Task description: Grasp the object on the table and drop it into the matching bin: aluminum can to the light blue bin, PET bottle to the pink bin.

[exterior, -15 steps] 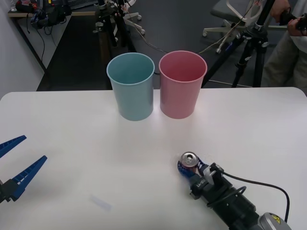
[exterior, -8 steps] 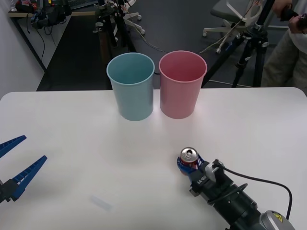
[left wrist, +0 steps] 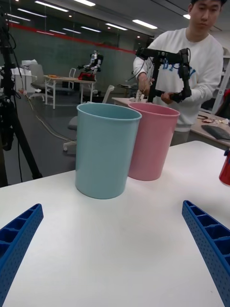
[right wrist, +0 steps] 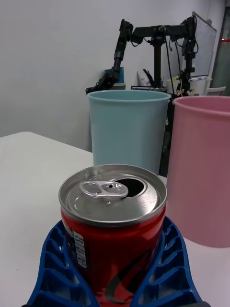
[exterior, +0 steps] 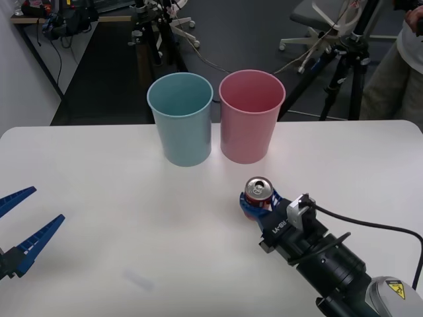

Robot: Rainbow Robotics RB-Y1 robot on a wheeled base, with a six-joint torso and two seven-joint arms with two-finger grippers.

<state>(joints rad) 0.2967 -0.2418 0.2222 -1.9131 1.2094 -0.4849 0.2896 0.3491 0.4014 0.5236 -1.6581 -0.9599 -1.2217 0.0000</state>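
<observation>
Red can (exterior: 258, 195) clamped upright in right gripper (exterior: 259, 209), near pink bin (exterior: 250, 117); left gripper (exterior: 20, 231) open, idle. Risk: drop into pink instead of blue bin (exterior: 180, 119), or rim clipped.

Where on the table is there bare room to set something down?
Bare patches: between left gripper and the can, and the table's right side beyond the pink bin. Crowded: around the bins and the right gripper.

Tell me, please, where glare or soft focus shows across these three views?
Front view: the table is bright and even, with faint shadows. Right wrist view: the can, held in the right tool, is sharp with a sheen on its lid. Left wrist view: ceiling lights glare; the left tool looks soft.
</observation>
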